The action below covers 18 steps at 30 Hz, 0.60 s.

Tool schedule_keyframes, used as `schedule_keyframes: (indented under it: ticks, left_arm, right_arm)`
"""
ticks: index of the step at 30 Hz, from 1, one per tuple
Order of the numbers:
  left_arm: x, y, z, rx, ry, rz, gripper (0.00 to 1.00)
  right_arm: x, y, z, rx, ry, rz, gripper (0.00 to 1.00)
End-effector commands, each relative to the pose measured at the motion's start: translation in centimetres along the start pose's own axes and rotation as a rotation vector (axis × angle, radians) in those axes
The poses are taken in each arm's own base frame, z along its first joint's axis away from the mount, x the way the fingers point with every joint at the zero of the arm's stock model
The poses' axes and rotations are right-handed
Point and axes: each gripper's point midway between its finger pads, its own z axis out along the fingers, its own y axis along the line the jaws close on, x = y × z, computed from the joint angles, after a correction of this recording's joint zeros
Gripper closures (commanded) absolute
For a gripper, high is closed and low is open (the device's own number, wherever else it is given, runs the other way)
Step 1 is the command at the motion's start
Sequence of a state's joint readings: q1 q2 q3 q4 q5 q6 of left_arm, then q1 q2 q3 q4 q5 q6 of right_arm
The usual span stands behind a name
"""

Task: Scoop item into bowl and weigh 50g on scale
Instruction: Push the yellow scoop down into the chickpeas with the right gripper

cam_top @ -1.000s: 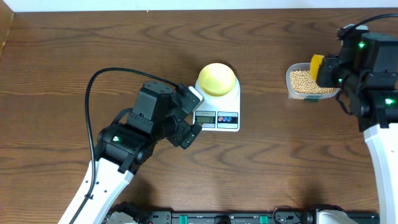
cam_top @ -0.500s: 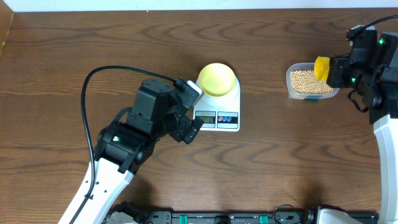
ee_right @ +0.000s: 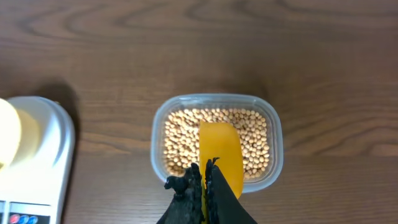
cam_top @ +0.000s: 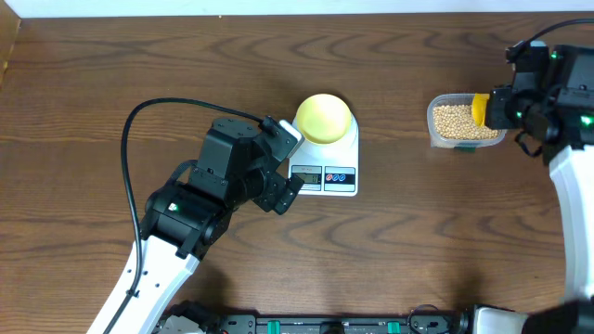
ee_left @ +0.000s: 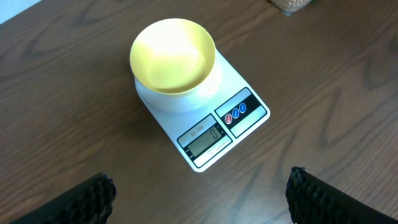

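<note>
The pale yellow bowl (cam_top: 324, 118) sits empty on the round platform of the white scale (cam_top: 334, 176); both show in the left wrist view, bowl (ee_left: 173, 55) and scale (ee_left: 227, 127). My left gripper (cam_top: 286, 190) is open and empty, just left of the scale's screen. The tan beans (cam_top: 457, 121) fill a clear tub (cam_top: 433, 130) at the right. My right gripper (ee_right: 206, 180) is shut on a yellow scoop (ee_right: 220, 155), whose blade hangs over the beans (ee_right: 183, 140) in the tub (ee_right: 273, 162). The scoop (cam_top: 479, 109) shows edge-on at the tub's right end.
Brown wooden table (cam_top: 418, 241). A black cable (cam_top: 139, 125) loops from the left arm over the table at the left. The right arm's body (cam_top: 557, 88) stands just right of the tub. A dark rail (cam_top: 325, 325) runs along the front edge.
My right gripper with the scoop has shifted right along the tub and turned, so the scoop now shows edge-on at its right end. The left arm has barely moved.
</note>
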<state>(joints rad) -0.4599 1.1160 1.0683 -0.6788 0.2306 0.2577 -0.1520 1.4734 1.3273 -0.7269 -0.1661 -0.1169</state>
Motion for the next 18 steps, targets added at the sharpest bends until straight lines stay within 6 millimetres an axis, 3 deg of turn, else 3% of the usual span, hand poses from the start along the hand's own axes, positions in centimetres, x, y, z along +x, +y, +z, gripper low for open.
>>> schedule_keyframes:
  ticks: [1,8,18]
  left_arm:
    - [-0.3,0.2,-0.4,-0.010,-0.016,-0.017,0.10]
    - [-0.3,0.2,-0.4,-0.010,-0.016,-0.017,0.10]
    - [-0.3,0.2,-0.4,-0.010,-0.016,-0.017,0.10]
  right_arm:
    - [-0.3,-1.9,1.1,0.073,0.013,-0.004,0.99]
    - [0.3,-3.2,4.1,0.117,0.051,-0.002,0.99]
    - [2.0,-4.8,6.0,0.193,0.127,-0.007,0.99]
